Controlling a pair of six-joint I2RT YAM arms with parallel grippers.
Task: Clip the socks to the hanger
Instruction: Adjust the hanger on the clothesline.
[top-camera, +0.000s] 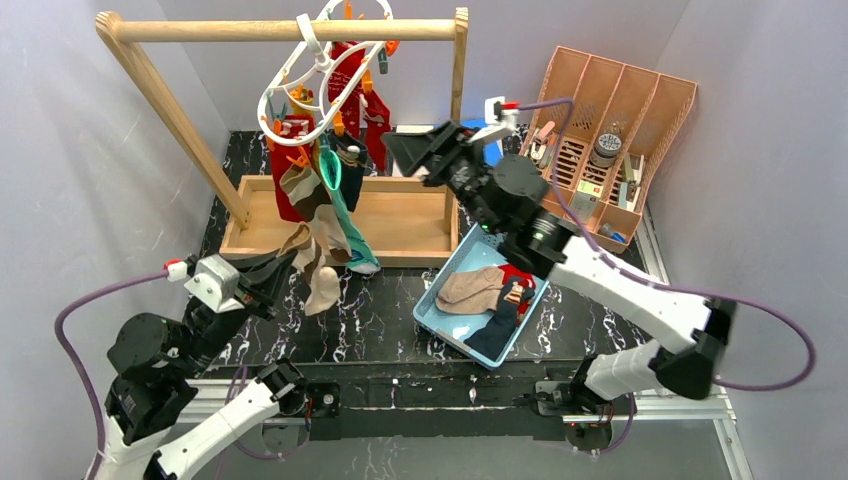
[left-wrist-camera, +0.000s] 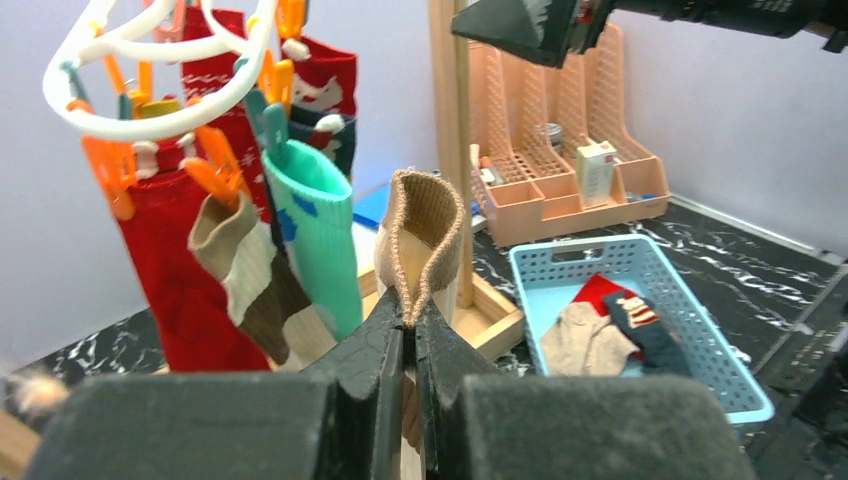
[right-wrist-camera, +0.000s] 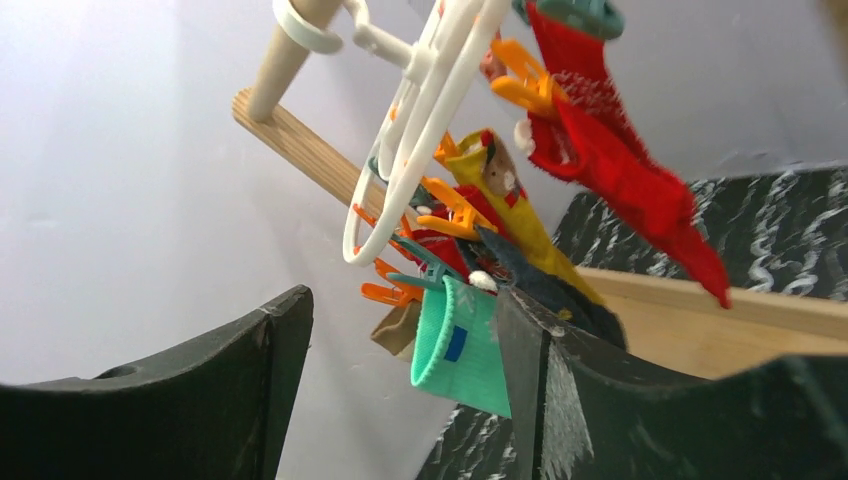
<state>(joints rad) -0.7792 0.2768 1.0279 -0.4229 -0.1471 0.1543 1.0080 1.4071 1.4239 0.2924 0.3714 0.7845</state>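
- The hanger (right-wrist-camera: 430, 62) hangs by its hook from the top rail of the wooden frame (top-camera: 290, 30), tilted, with socks already clipped under it.
- Among them are a teal sock (left-wrist-camera: 315, 240), a red sock (left-wrist-camera: 175, 270) and a brown-and-beige sock (left-wrist-camera: 250, 280), all dangling over the frame's base tray.
- The left pincer (left-wrist-camera: 410, 325) is closed on a tan ribbed sock (left-wrist-camera: 425, 225), gripping it by the cuff's edge so that most of the sock hangs below the fingertips.
- This pincer sits in front of the frame's base tray, nearer the left post. Its sock is below the hanger and just beside the teal sock, not clipped.
- The right pincer (right-wrist-camera: 400, 300) is spread wide with nothing between its fingers.
- It is raised beside the frame's right post and faces the hanger. The teal sock's cuff and the orange clips lie in line with its gap but apart from both fingers.
- A blue basket (top-camera: 432, 290) sits on the desk, touching the frame's right front corner, and holds a tan, a red and a navy sock.
- A peach organizer (top-camera: 620, 90) stands to the right of the frame.
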